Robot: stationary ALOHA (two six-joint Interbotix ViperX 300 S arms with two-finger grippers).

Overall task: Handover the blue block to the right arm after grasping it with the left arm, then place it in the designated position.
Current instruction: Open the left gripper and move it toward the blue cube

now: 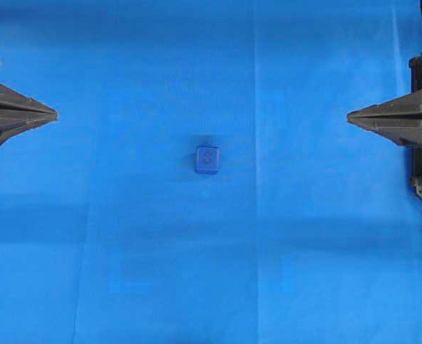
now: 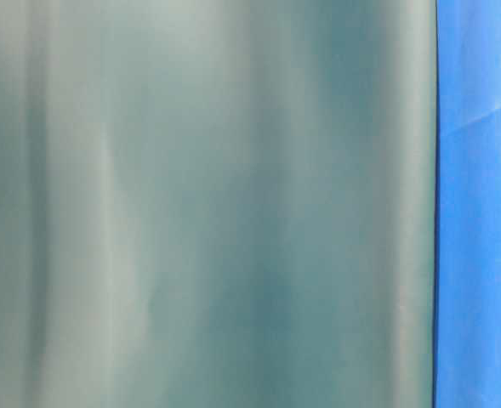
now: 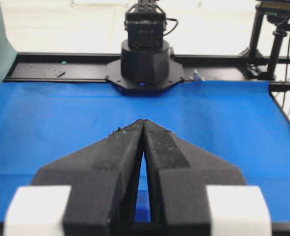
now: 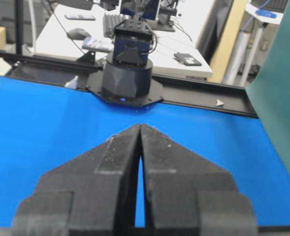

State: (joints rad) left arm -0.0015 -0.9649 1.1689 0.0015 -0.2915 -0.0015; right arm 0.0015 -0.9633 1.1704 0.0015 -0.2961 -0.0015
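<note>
Centred, blue block [image 1: 206, 159] flanked by grippers.

Blue block [image 1: 206, 160]: small dark-blue cube, rounded edges, sitting flat near the middle of the bright blue cloth [image 1: 125, 236], top face bearing a faint 3-like mark. Nothing touching it. Left arm gripper [image 1: 55, 114] at the left edge of the overhead view, black pointed fingers [image 3: 116, 162] pressed together tip to tip, white parts at the base, aimed level toward the block, well apart from it. Right arm gripper [image 1: 348, 115] at the right edge, mirrored pose, fingers [image 4: 116, 167] likewise closed with only a thin slit between them, empty, also well apart from the block. Block lies between the 2 grippers, slightly lower in the overhead view.
</note>
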